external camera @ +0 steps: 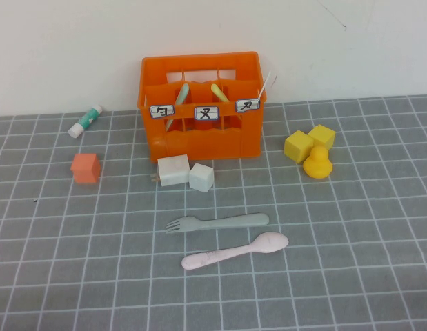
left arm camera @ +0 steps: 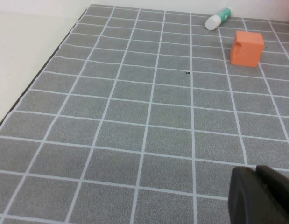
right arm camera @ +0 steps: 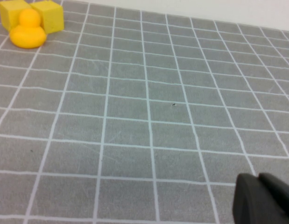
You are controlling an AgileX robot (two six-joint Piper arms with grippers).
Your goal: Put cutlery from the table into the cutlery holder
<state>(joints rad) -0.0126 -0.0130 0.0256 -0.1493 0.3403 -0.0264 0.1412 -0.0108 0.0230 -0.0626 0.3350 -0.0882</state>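
1. Orange plastic makes up the cutlery holder (external camera: 201, 110), which stands at the back of the table (external camera: 351, 276), close to the wall, with three white labels on its front and three utensil handles leaning inside it.
2. Just in front of the holder lie two white blocks (external camera: 185, 172), touching each other.
3. Nearer the robot, the grey-green fork (external camera: 216, 222) lies flat on the grey mat, tines to the left.
4. The pale pink spoon (external camera: 235, 250) lies just beside it on the near side, bowl to the right.
5. On the left sit an orange cube (external camera: 85, 168) and a teal-and-white tube (external camera: 85, 121).
6. On the right sit two yellow blocks (external camera: 309, 142) with a yellow duck (external camera: 317, 164) touching them.
7. A dark part of the left gripper (left arm camera: 261, 196) shows over bare mat, well apart from the orange cube; it is clenched, holding nothing.
8. The right gripper (right arm camera: 263, 198) shows likewise over bare mat, far from the duck; it is clenched and empty too.
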